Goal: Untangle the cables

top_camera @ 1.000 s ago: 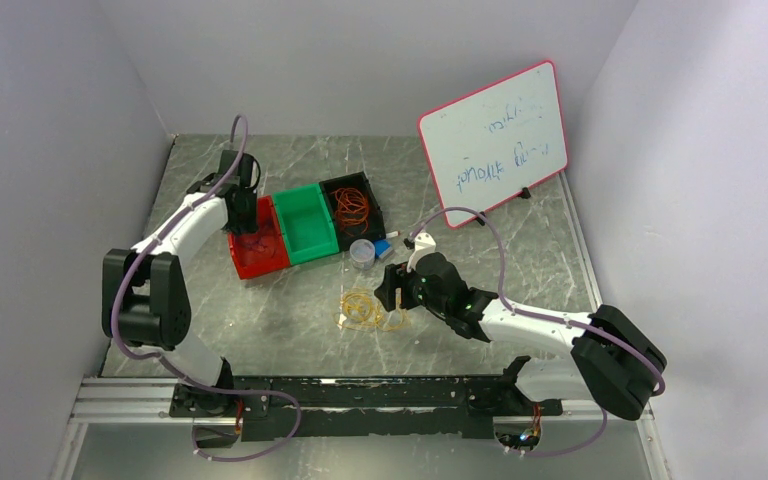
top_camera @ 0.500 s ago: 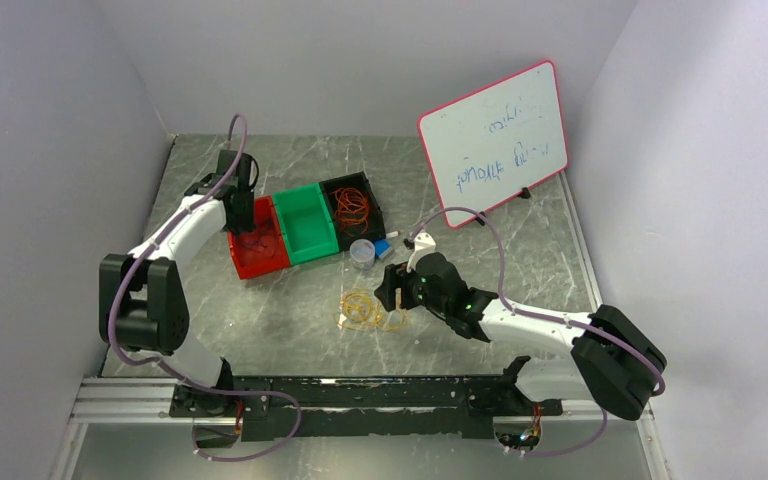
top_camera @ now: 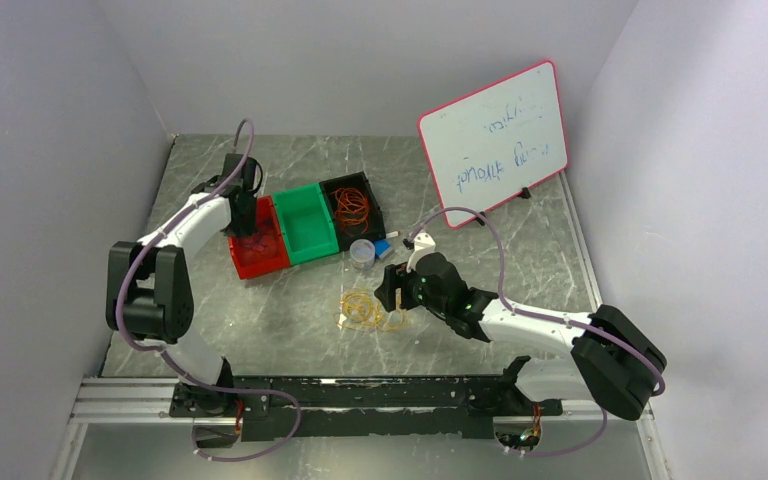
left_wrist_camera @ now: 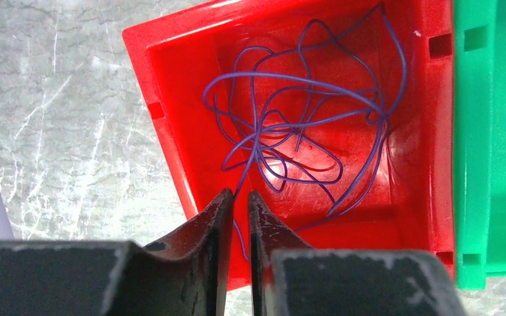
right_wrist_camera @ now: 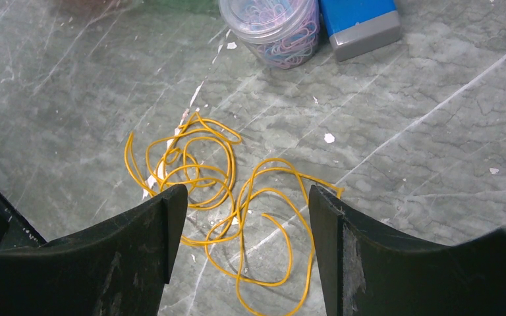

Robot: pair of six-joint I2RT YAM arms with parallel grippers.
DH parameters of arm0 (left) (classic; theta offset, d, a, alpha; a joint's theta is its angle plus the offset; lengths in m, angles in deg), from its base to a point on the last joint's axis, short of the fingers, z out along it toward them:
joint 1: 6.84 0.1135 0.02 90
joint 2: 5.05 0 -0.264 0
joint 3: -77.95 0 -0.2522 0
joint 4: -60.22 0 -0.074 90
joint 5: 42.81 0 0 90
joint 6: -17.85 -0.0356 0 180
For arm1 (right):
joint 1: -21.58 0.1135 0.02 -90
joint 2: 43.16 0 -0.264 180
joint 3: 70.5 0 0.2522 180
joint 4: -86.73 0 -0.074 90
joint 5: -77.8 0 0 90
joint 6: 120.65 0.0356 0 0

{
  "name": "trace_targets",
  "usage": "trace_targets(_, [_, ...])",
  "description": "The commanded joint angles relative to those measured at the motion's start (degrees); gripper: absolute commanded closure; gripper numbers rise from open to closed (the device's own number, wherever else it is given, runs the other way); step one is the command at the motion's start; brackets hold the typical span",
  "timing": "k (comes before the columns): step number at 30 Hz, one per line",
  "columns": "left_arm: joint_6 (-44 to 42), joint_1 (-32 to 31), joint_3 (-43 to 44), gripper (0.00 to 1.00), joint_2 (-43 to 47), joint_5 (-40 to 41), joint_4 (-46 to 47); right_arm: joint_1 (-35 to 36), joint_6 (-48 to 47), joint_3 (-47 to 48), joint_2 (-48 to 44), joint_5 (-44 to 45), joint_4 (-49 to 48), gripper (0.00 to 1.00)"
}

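A dark purple cable [left_wrist_camera: 303, 118] lies in loose loops inside the red bin [left_wrist_camera: 171, 131]. My left gripper [left_wrist_camera: 238, 194] hangs over the bin's near wall, its jaws a narrow slit apart. One purple strand runs through that slit without being pinched. In the top view the left gripper [top_camera: 244, 228] is over the red bin [top_camera: 258, 258]. A yellow cable [right_wrist_camera: 204, 178] sprawls on the marble table, and my right gripper [right_wrist_camera: 245, 194] hovers open just above it, straddling its loops. An orange cable [top_camera: 352, 208] sits in the black bin.
A green bin [top_camera: 305, 225] stands between the red and black bins. A jar of paper clips [right_wrist_camera: 270, 26] and a blue block [right_wrist_camera: 359, 20] sit just beyond the yellow cable. A whiteboard [top_camera: 495, 140] leans at the back right.
The left jaws have narrowed and the left arm has shifted slightly over the red bin. The right arm and the yellow cable have not moved.
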Motion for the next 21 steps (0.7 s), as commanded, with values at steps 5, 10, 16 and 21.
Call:
trace_targets(5, [-0.7,0.4,1.9,0.92,-2.0,0.7,1.2,0.0,-0.5,0.5,0.1,-0.1,-0.3,0.29])
trace_targets(10, [-0.7,0.4,4.3,0.93,-5.1,0.2,1.9,0.0,-0.7,0.5,0.0,0.1,-0.1,0.29])
trace_targets(16, [-1.0,0.4,8.0,0.93,-10.3,0.3,2.0,0.0,-0.8,0.5,-0.3,0.2,0.2,0.29])
trace_targets(21, [-1.2,0.5,8.9,0.93,-12.4,0.2,1.8,0.0,-0.7,0.3,-0.8,0.6,0.4,0.29])
